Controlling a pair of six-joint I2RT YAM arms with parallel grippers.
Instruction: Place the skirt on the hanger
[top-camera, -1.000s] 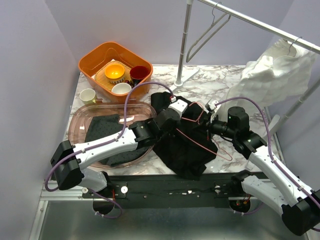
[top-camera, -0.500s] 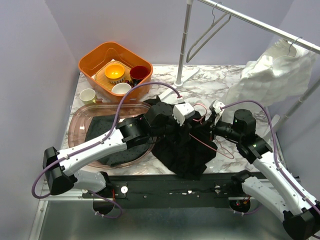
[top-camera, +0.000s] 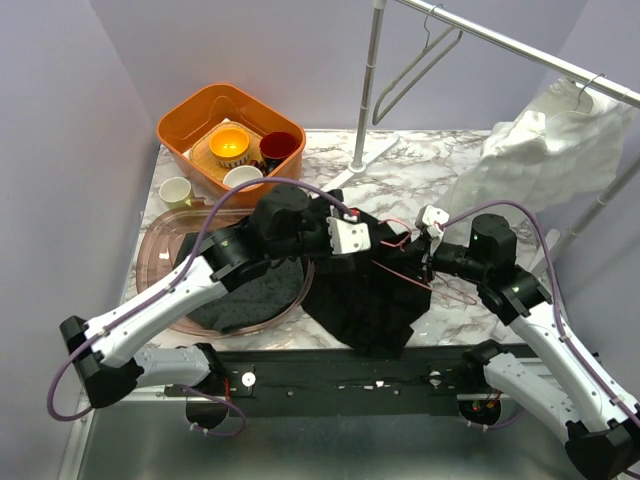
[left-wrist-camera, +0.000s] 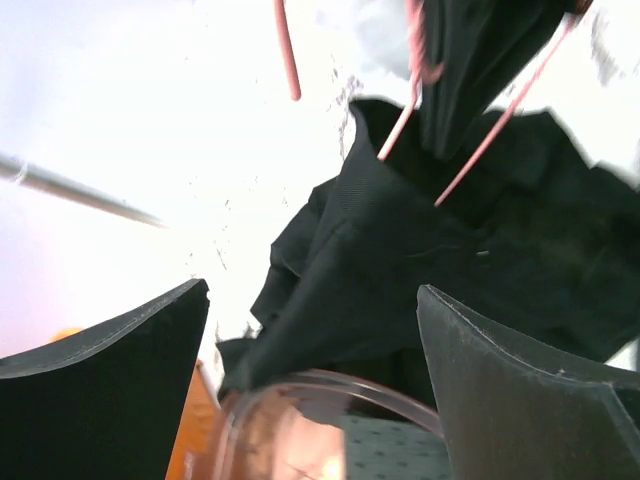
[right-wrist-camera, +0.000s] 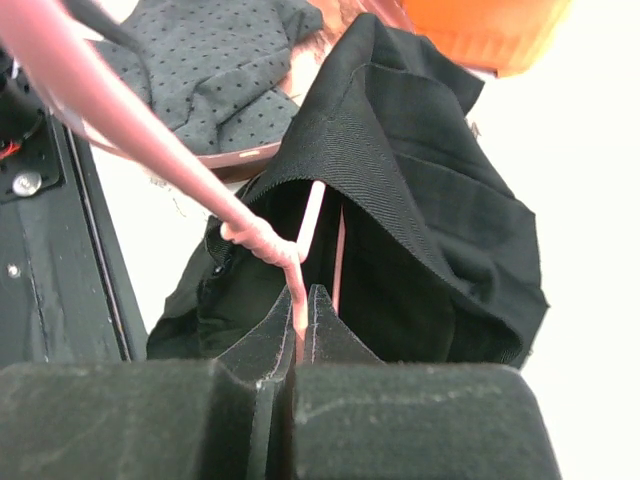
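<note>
I am not finding any text, label, brand, number or sign that I can read in any of my views.

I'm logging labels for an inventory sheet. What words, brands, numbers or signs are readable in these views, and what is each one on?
No text can be read in any view.
black skirt: no tag or print shows.
pink hanger: bare wire, no marking.
orange tub: no lettering.
yellow cup: dark marks low on its side, too small to read.
</note>
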